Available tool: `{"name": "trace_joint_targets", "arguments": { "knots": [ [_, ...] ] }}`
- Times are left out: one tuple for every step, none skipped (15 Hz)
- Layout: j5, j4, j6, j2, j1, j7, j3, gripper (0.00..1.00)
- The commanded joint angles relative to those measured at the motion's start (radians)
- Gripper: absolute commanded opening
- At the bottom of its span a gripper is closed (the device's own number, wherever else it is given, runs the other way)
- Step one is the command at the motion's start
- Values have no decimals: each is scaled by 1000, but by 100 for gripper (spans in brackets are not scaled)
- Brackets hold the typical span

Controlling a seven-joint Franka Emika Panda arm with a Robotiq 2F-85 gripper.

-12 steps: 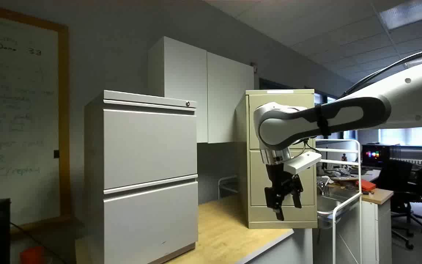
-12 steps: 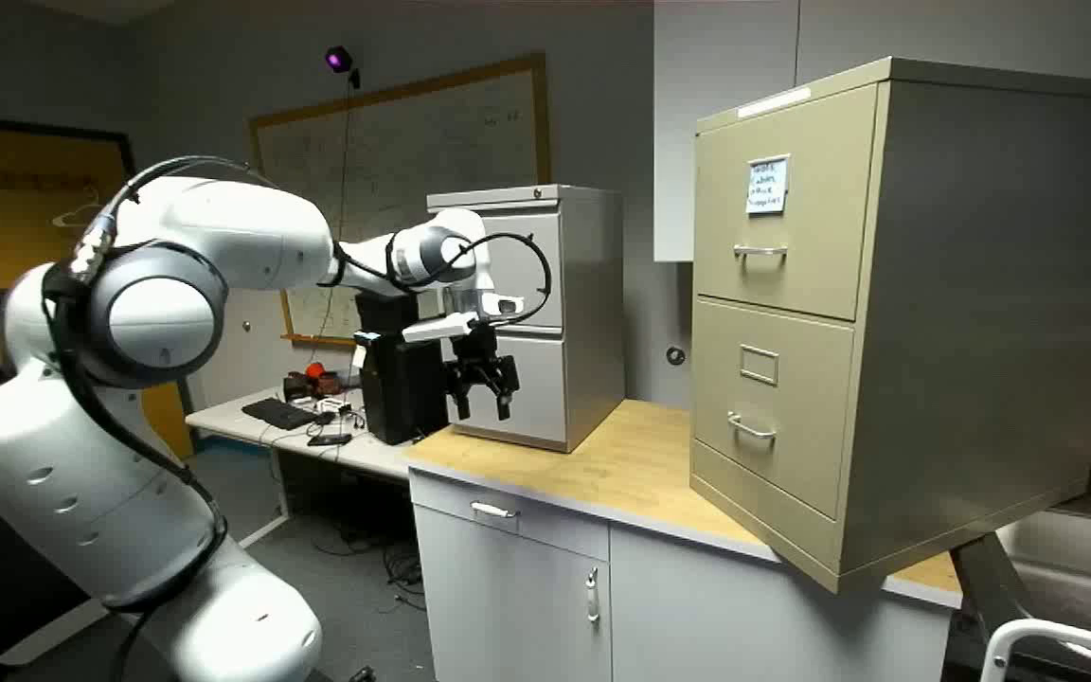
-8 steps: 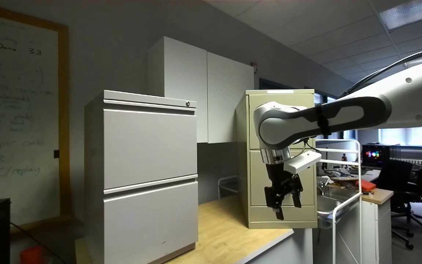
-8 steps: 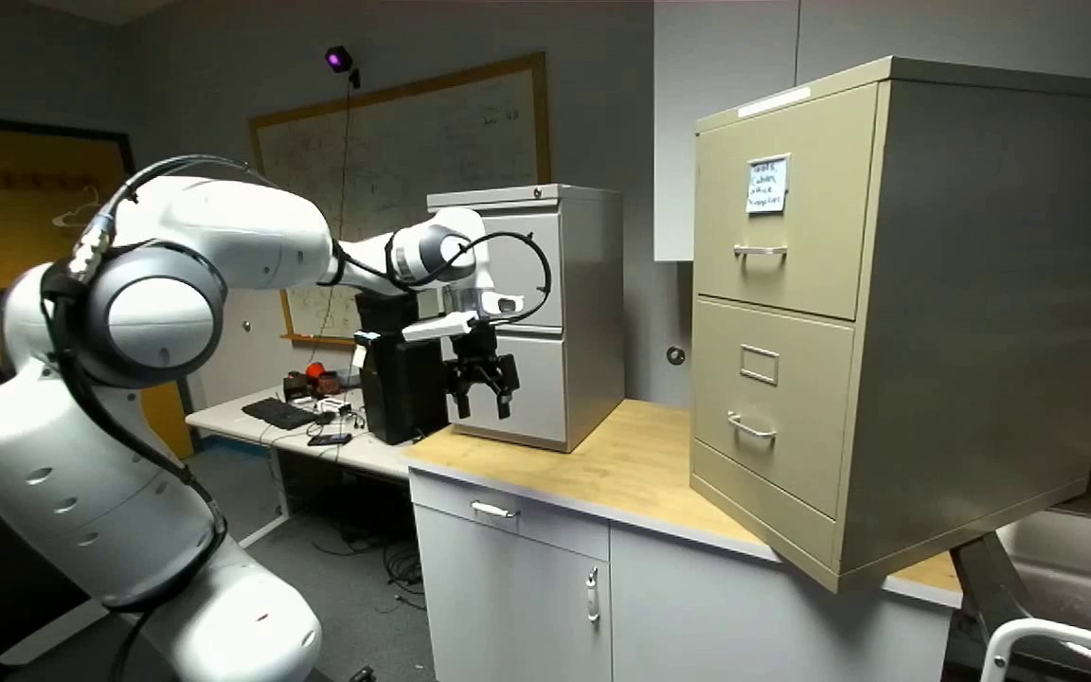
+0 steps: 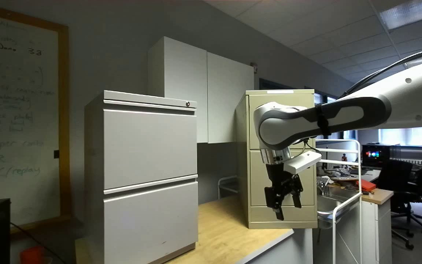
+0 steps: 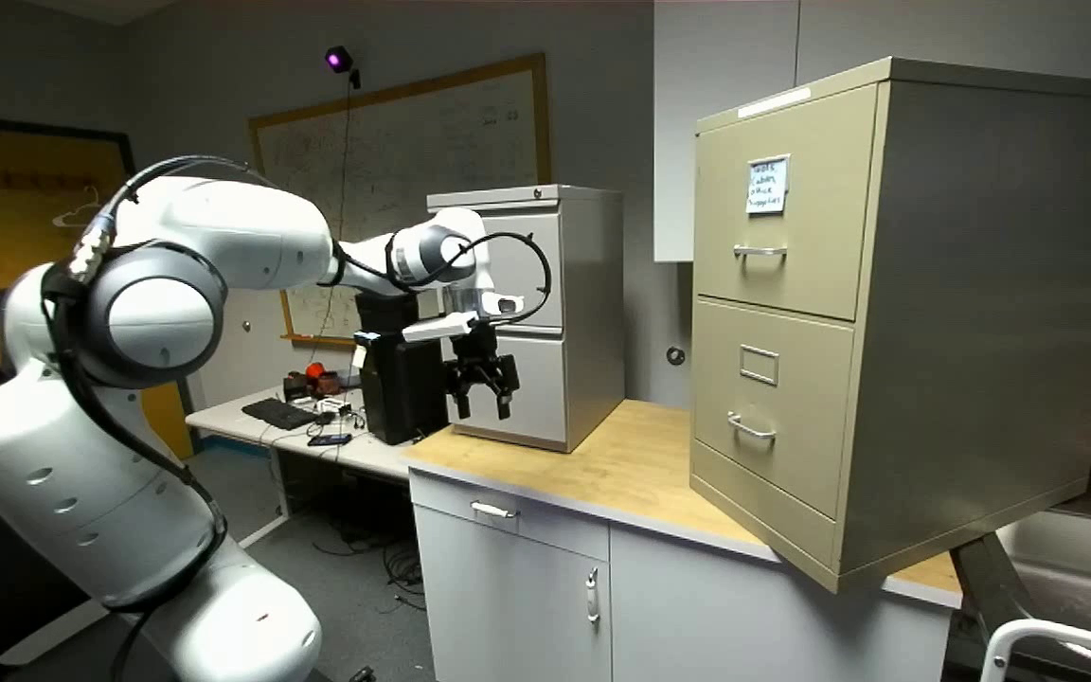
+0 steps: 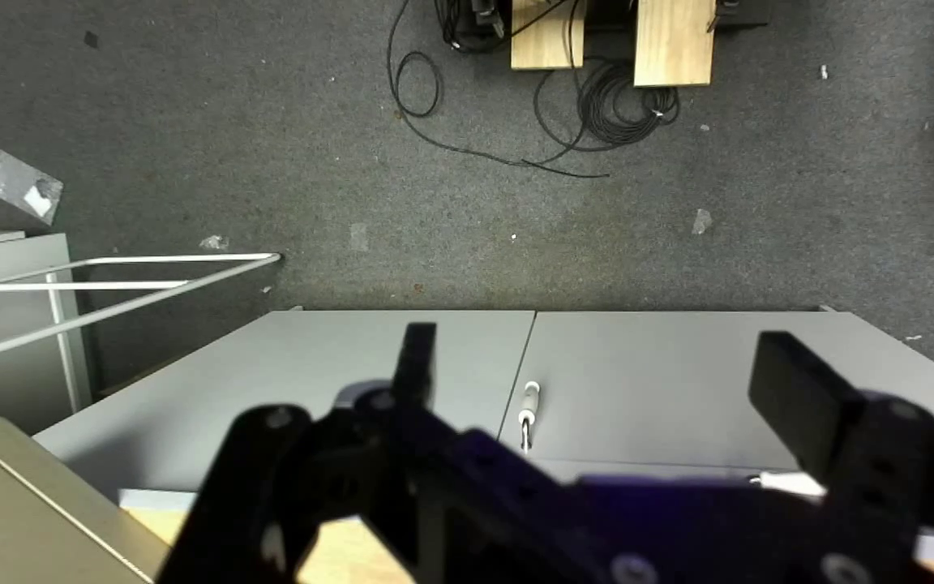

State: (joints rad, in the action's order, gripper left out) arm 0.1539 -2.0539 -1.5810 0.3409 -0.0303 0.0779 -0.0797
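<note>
Nothing has shifted, so no contact yet: the end effector (image 6: 483, 407) hangs spread, empty, apart from grey cabinet (image 5: 149, 150) and tan cabinet (image 6: 872, 327).

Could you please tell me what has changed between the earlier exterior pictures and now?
Nothing has visibly moved, and nothing was taken hold of or let go. The gripper hangs open and empty where it was; the grey filing cabinet and the beige filing cabinet stand closed, as before.
</note>
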Motion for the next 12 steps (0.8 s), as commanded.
{"name": "trace_joint_targets", "arguments": {
  "knots": [
    [36,11,-29,-21,13,-27,21,100],
    [78,15,-63,-37,9,-40,20,100],
    [109,23,-90,-55,7,-53,24,100],
    [150,29,-133,-75,7,-74,28,100],
    [195,36,-180,-96,4,-90,31,100],
    [234,44,-228,-118,3,-104,36,100],
    [271,57,-273,-144,-1,-111,41,100],
    [311,69,-326,-171,-7,-118,47,100],
    [344,81,-368,-194,-10,-126,55,100],
    [376,97,-408,-218,-14,-129,63,100],
    [406,117,-445,-245,-21,-131,73,100],
    [435,139,-478,-269,-27,-131,83,100]
  ]
}}
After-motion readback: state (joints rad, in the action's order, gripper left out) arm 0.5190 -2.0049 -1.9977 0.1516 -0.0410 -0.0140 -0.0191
